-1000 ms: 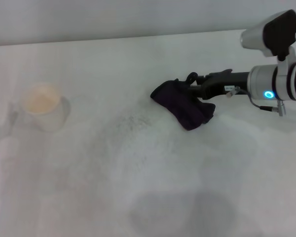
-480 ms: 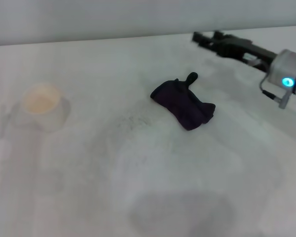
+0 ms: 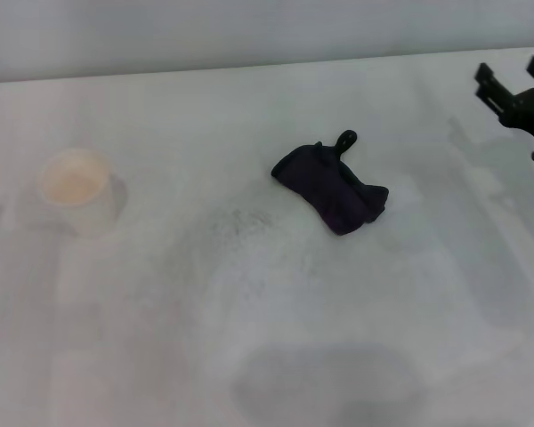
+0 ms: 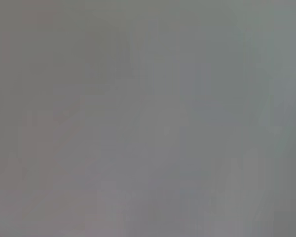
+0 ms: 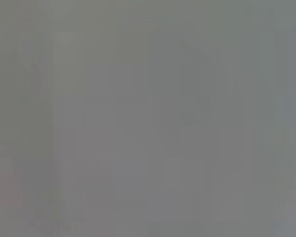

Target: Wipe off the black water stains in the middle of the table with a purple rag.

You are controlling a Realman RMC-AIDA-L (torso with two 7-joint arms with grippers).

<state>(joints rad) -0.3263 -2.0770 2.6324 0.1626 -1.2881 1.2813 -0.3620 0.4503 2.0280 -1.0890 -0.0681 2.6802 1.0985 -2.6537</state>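
Observation:
The purple rag (image 3: 329, 190) lies crumpled on the white table (image 3: 276, 338), a little right of the middle, with its small loop (image 3: 345, 140) at the far corner. No black blot shows on the table; only faint grey speckles (image 3: 240, 219) lie left of the rag. My right gripper (image 3: 512, 69) is at the far right edge of the head view, well away from the rag, open and empty. My left gripper is out of view. Both wrist views show only plain grey.
A white paper cup (image 3: 76, 189) stands on the left side of the table. The table's far edge meets a pale wall at the top of the head view.
My right gripper has let go of the rag and drawn back up and to the right edge. The rag has stayed where it lay.

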